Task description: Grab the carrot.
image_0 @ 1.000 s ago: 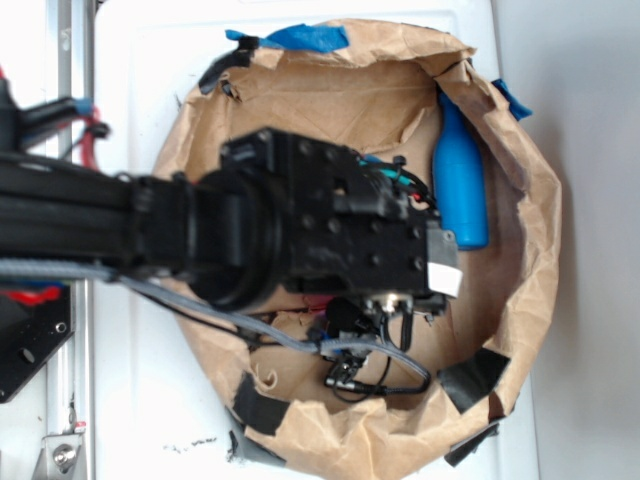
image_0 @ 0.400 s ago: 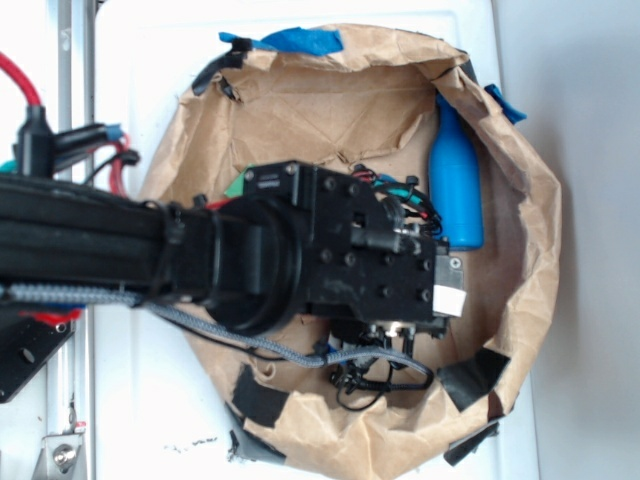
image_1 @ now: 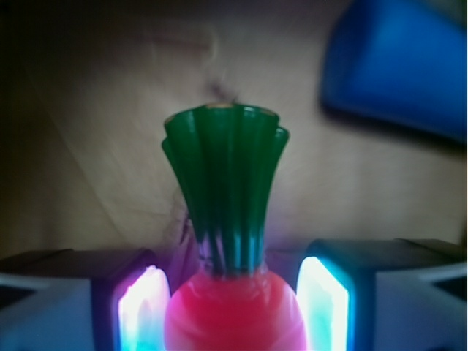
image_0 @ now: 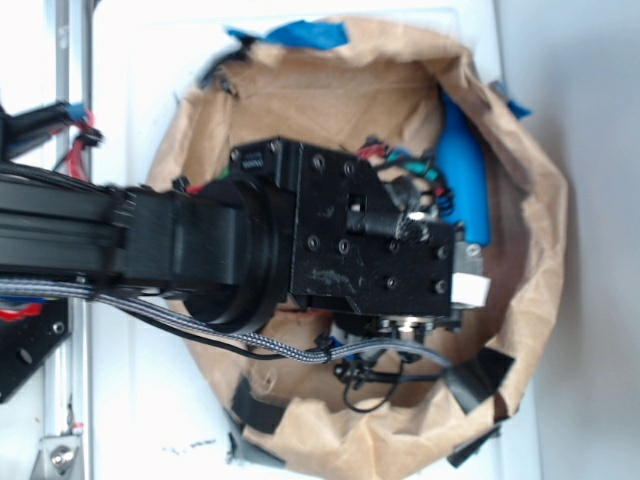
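From the wrist view the carrot (image_1: 232, 307) sits right between the two lit pads (image_1: 320, 303) of the gripper (image_1: 232, 311), its ridged green stem (image_1: 225, 190) pointing away over the brown paper. The pads stand apart on either side of the carrot's shoulder, pressed against it, so I would say they have closed and are holding it. The blue bottle (image_1: 398, 62) lies beyond the carrot and off to one side, well clear of it.

Looking down from outside, the arm (image_0: 200, 245) covers the middle of the paper-lined basin (image_0: 530, 250), and the carrot is hidden under the wrist block; only the bottle (image_0: 466, 180) shows past it.

This looks like the start of the lift. The next move calls for keeping an even squeeze on the carrot's thick end; the glossy plastic could slip forward, so a firm hold during the lift seems wise
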